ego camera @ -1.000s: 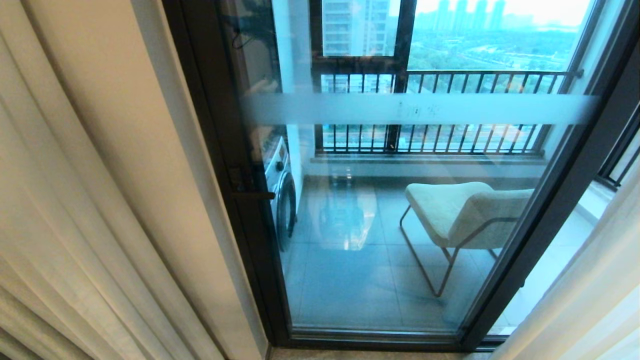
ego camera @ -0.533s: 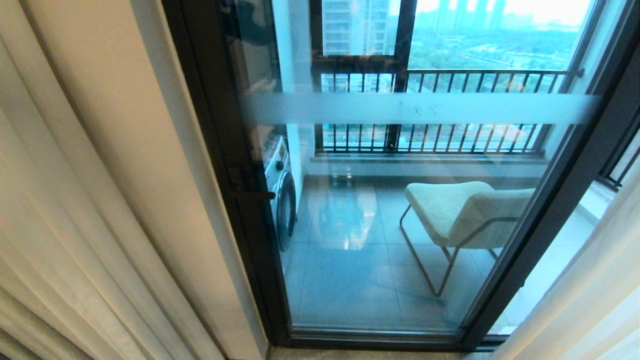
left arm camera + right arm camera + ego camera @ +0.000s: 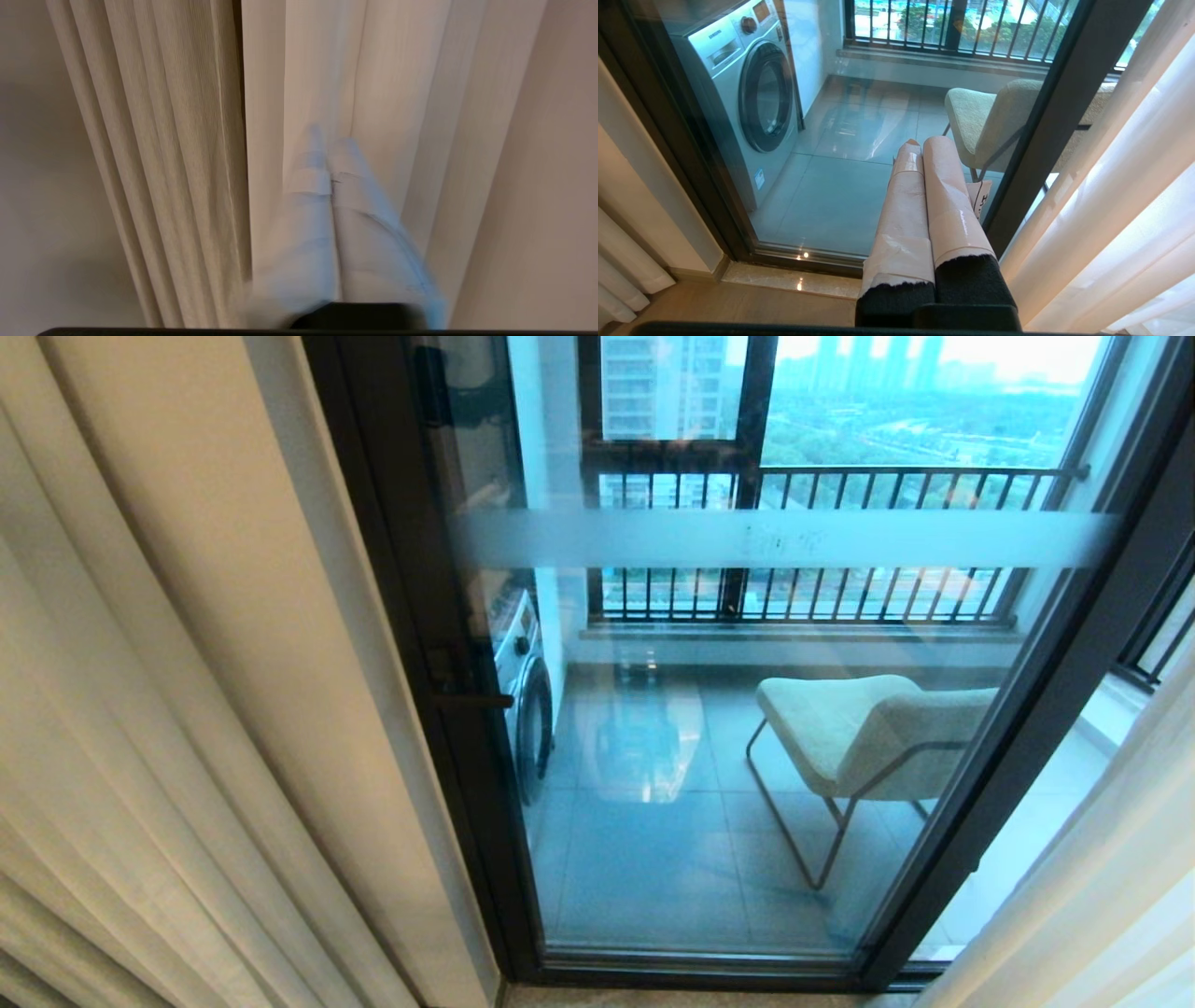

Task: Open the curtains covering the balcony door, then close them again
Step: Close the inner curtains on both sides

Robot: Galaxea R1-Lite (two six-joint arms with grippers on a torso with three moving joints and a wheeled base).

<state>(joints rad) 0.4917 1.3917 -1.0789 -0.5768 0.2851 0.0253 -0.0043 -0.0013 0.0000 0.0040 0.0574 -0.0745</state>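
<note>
One glass balcony door [image 3: 747, 728] stands uncovered between two curtains, a beige drape [image 3: 168, 709] at left and a white sheer [image 3: 1111, 887] at right, with one chair [image 3: 868, 737] and one washer [image 3: 523, 691] behind it; left pincer [image 3: 329, 144] nearly together at the drape's folds, right pincer [image 3: 922, 144] together, empty.

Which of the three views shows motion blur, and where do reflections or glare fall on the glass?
Left wrist view: the left gripper is smeared by motion blur against the curtains. Head view: the balcony door carries a pale reflection low on its glass, and the sky top right is blown out. Right wrist view: sharp, the right gripper crisp, small glints along the door's bottom rail.
</note>
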